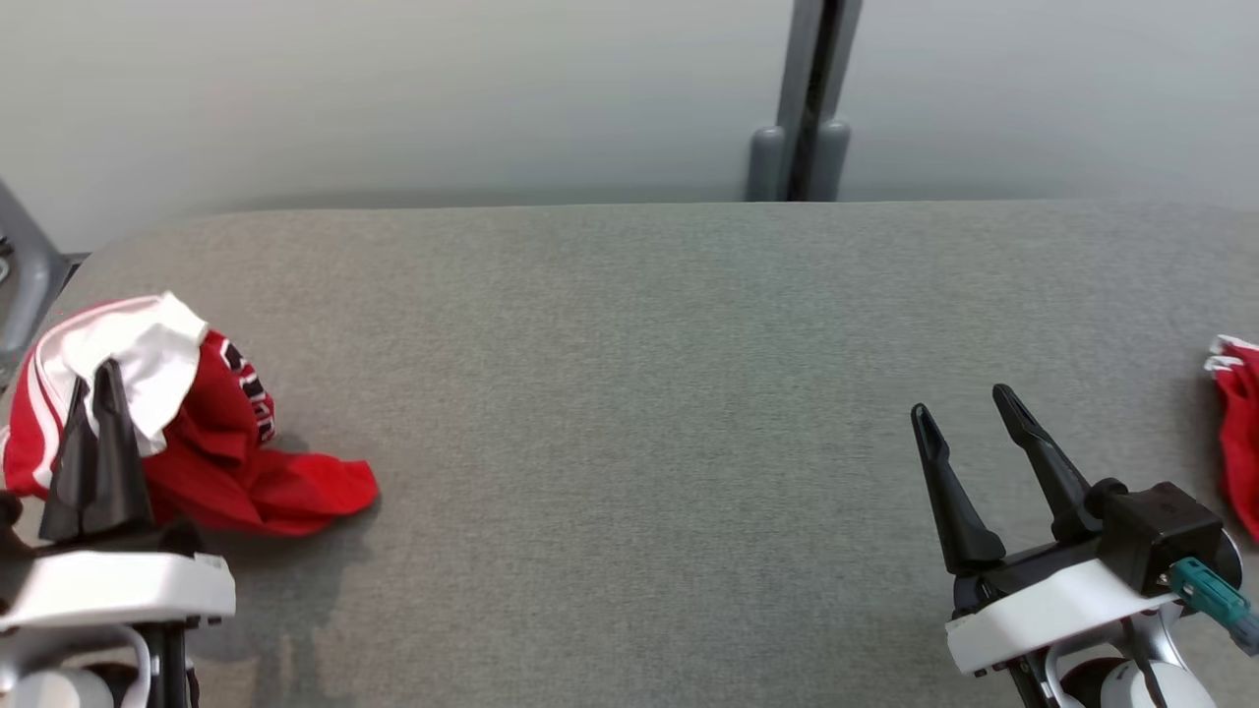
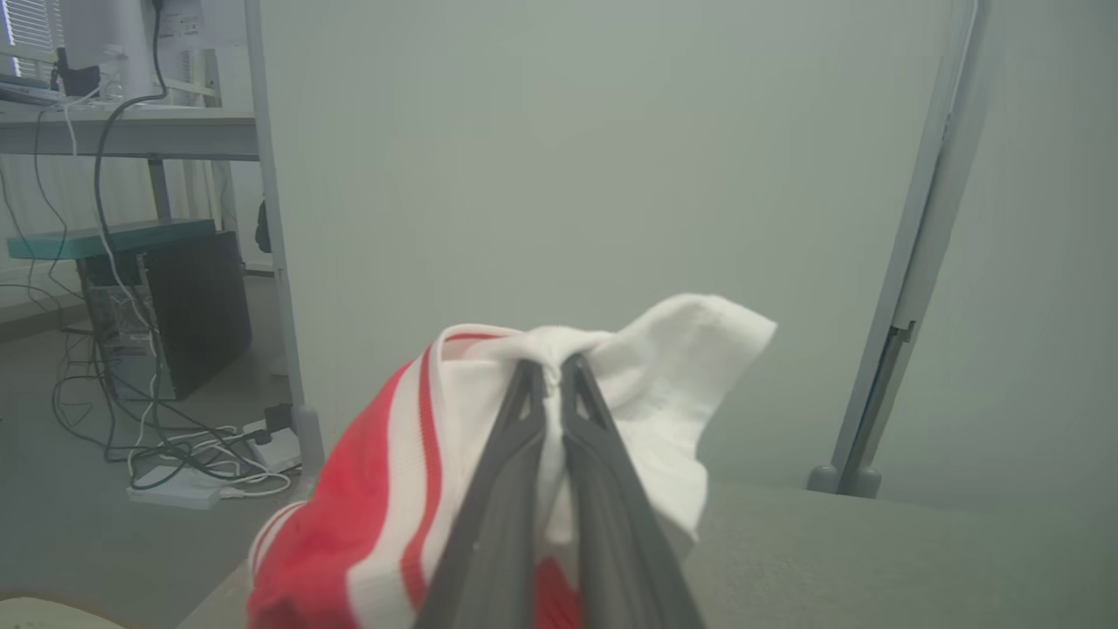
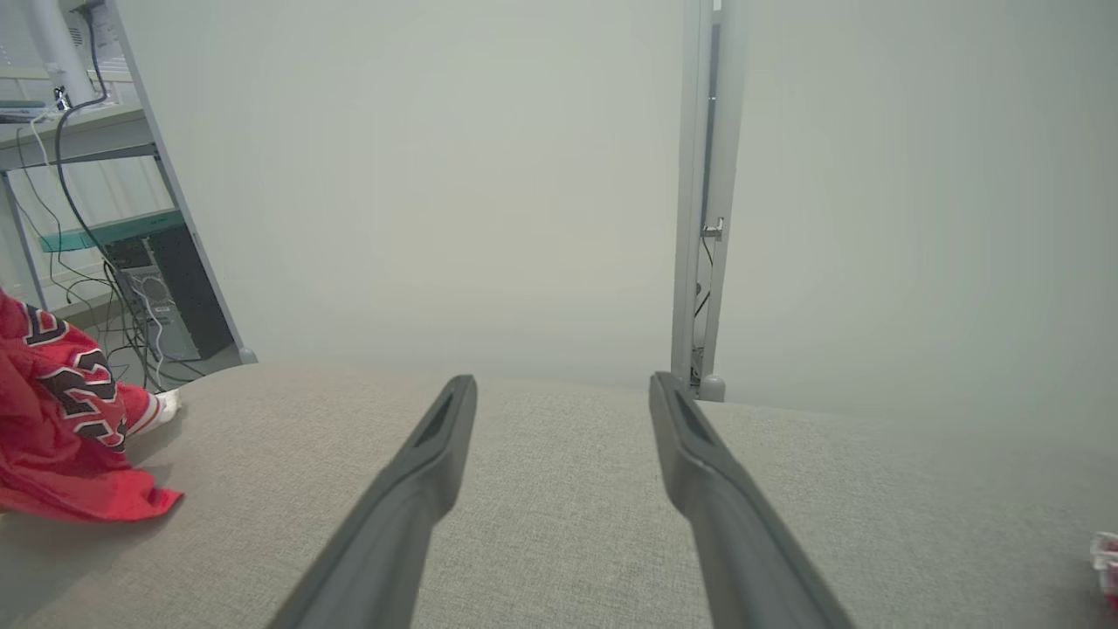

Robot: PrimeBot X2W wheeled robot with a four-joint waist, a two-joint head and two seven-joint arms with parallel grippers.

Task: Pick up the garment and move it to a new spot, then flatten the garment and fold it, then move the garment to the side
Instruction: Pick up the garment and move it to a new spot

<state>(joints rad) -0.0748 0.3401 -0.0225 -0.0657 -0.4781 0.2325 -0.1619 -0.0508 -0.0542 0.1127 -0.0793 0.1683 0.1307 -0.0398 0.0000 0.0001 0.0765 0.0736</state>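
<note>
Garment (image 1: 236, 472): red-and-white jersey, crumpled, at far left of grey tabletop (image 1: 629, 374).
Left gripper (image 1: 95, 376): jaws together, clamped on garment's white fold.
Right gripper (image 1: 962, 401): jaws wide apart, over tabletop's right side.
Second red cloth (image 1: 1237, 433): at right edge, well apart from garment.

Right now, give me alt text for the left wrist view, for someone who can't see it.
The left tool is shut on a white fold of a red and white garment, bunched near the edge of a grey table. Behind is a pale wall, with a computer and loose cables on the floor to the view's left.
</note>
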